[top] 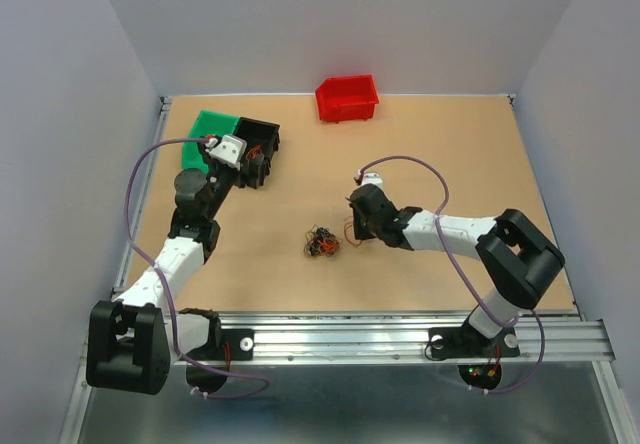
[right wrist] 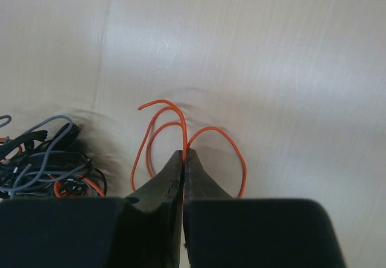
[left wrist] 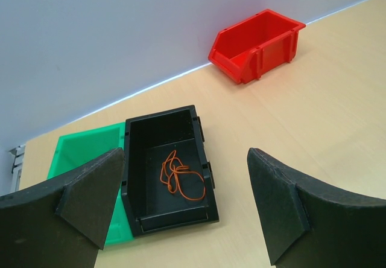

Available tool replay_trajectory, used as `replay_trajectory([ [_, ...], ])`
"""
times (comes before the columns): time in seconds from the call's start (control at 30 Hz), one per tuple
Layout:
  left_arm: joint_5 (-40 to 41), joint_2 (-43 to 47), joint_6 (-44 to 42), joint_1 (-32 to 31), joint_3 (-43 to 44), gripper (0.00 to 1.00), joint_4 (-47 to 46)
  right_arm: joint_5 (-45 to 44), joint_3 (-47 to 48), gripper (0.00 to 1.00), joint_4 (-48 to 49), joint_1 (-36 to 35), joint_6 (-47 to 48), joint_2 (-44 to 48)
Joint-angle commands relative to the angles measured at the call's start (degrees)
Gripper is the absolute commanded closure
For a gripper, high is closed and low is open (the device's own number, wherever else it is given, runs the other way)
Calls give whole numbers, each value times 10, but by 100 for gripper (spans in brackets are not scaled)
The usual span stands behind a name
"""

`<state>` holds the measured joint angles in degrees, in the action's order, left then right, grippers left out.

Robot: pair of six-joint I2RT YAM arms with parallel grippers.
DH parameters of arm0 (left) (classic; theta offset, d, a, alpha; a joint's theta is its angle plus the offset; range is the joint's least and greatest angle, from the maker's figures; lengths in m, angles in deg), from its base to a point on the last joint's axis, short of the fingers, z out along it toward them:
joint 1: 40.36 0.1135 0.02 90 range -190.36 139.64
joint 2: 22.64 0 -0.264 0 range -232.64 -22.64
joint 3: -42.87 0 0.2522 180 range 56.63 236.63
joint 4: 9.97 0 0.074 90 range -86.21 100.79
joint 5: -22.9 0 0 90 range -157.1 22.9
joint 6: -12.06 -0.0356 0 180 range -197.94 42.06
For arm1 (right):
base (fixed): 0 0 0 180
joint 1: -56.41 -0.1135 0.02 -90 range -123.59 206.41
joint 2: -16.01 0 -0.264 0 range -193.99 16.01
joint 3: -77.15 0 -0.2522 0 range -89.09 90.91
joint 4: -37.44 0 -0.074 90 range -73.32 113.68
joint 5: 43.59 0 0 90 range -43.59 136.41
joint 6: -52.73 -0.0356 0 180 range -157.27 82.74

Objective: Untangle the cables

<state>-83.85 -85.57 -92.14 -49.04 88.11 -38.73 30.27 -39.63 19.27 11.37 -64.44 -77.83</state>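
R gripper [right wrist: 184, 154] tight on orange cable [right wrist: 210, 127], knot of cables [right wrist: 48, 159] just beside.

cables [top: 321, 243]: orange, black, grey
far-edge bin [top: 347, 98]: red
far-left corner: black bin [top: 263, 136], green bin [top: 205, 129]
worktop [top: 440, 154]: pale tan

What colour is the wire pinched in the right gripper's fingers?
Orange. The wire shows best in the right wrist view.

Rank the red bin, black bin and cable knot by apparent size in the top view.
1-2. red bin and black bin: about alike. The black one is partly covered, so I won't rank them.
3. cable knot: clearly smallest.
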Motion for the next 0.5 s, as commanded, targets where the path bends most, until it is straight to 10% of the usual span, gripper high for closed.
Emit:
replay_trajectory([
  [0.0,-6,2,-8,-6,2,6,-28,-30,2,100,14,-3,7,61],
  [0.47,7,3,-10,-7,2,6,-27,-10,-139,99,138,-3,35,341],
])
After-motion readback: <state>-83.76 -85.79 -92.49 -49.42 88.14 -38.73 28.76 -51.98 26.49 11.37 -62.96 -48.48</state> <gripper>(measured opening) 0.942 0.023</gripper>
